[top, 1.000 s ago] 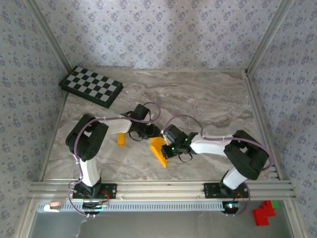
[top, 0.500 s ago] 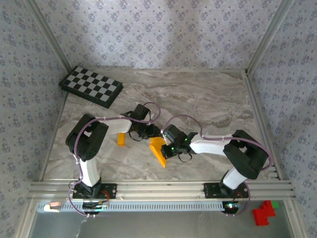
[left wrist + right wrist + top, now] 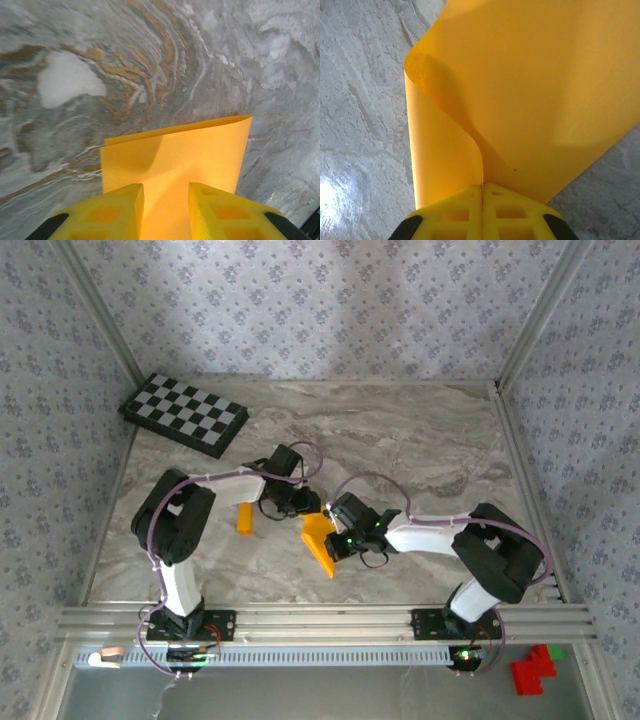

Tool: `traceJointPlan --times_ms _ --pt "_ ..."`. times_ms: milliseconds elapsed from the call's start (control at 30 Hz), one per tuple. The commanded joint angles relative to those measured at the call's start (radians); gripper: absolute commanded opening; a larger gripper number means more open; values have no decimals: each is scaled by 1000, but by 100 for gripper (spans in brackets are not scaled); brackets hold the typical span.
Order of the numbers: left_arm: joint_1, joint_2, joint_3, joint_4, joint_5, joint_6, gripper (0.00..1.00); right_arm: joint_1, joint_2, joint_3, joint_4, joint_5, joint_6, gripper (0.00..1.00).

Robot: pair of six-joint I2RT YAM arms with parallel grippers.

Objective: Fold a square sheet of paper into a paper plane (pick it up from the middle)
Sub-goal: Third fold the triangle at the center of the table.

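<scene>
The square sheet of paper (image 3: 320,546) is orange-yellow and lies curled near the table's middle, between my two grippers. My right gripper (image 3: 482,186) is shut on a raised fold of the sheet (image 3: 530,75), and the paper bends over in a loop to the left of its jaws. My left gripper (image 3: 166,187) hovers at the sheet's far-left edge with its yellow fingers (image 3: 117,207) apart. The sheet (image 3: 190,145) shows in the gap between them, unpinched. In the top view the left gripper (image 3: 304,508) and the right gripper (image 3: 336,540) sit close together. A paper plane is out of view.
A small thick orange block (image 3: 244,519) lies left of the paper, beside the left arm. A black-and-white checkered board (image 3: 185,415) rests at the back left corner. Metal frame rails (image 3: 320,620) run along the table's near edge, and patterned walls close the other sides.
The left arm's wrist has shifted slightly up and to the left near the sheet's edge. The right gripper and the paper have barely moved.
</scene>
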Motion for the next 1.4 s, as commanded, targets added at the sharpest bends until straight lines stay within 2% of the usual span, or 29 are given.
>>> traceJointPlan --times_ms 0,133,333,567,1000,1367 --pt "18 -86 12 -49 -23 22 30 5 21 -44 -64 47 14 6" --pt "20 -176 -71 -19 -31 -18 26 4 28 -46 -49 42 22 6" --pt "-14 -299 -225 82 10 -126 12 6 36 -48 -39 41 26 6" --pt "-81 -305 -295 145 22 -188 4 6 38 -48 -39 41 23 6" --pt "-133 -211 -287 210 61 -216 0 6 42 -44 -38 40 23 6" --pt "-133 -175 -311 168 27 -170 0 6 51 -46 -38 39 28 5"
